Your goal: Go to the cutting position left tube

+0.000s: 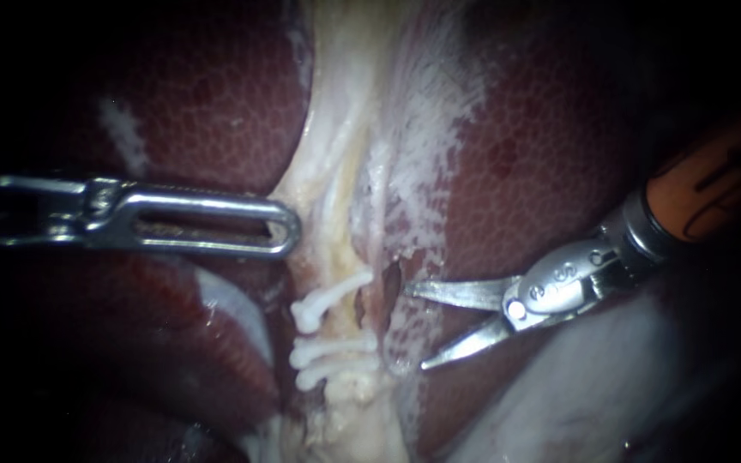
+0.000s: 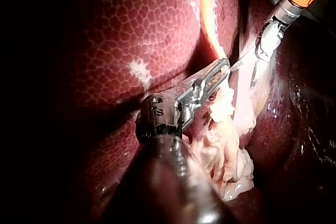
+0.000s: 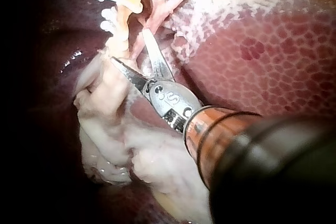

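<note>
Right instrument (image 1: 413, 329) is just right of the clipped tube (image 1: 343, 324), not around it yet

Its blades are spread with nothing between them, tips near the 3 clips (image 1: 329, 302) but clear of them. Left instrument (image 1: 290, 228) looks clamped on the pale tissue band (image 1: 328, 154) above the clips. I'm taking the clipped tube as the left one. I'd ease in so 1 blade goes each side of the gap under the top clip, tips off the liver (image 1: 542, 146).

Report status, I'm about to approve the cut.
Left pincer shut. Right instrument blades open, beside clipped tube, not around it. Path looks clear.
</note>
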You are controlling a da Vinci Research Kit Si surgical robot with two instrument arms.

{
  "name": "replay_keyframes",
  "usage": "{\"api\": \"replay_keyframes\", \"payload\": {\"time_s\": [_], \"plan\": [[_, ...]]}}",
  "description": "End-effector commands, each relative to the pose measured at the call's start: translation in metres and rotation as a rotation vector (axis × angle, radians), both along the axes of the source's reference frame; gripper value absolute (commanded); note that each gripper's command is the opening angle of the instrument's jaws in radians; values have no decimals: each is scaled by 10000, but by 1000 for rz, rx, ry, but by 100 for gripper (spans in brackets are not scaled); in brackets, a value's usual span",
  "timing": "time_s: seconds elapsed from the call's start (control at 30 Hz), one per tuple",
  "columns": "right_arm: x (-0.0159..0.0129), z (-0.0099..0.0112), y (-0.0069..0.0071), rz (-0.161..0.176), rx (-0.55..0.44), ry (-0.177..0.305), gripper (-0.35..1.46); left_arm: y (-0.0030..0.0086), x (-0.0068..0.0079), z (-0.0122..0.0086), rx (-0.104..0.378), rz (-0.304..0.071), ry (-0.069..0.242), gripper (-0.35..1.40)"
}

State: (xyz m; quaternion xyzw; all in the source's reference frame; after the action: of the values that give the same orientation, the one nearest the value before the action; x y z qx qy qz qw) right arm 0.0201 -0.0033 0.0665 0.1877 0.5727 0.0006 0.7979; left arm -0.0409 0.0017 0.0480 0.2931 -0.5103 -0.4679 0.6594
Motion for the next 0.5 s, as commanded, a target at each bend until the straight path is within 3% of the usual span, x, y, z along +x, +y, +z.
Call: {"api": "replay_keyframes", "payload": {"time_s": [0.03,0.23,0.5], "plan": [[3,1,-2,-3,8,2,143,0,1,0,-1,0,0,-35],[18,0,-11,-25,30,21,143,0,1,0,-1,0,0,-35],[35,-2,-12,-36,35,30,141,-1,2,-1,-1,0,0,-35]]}}
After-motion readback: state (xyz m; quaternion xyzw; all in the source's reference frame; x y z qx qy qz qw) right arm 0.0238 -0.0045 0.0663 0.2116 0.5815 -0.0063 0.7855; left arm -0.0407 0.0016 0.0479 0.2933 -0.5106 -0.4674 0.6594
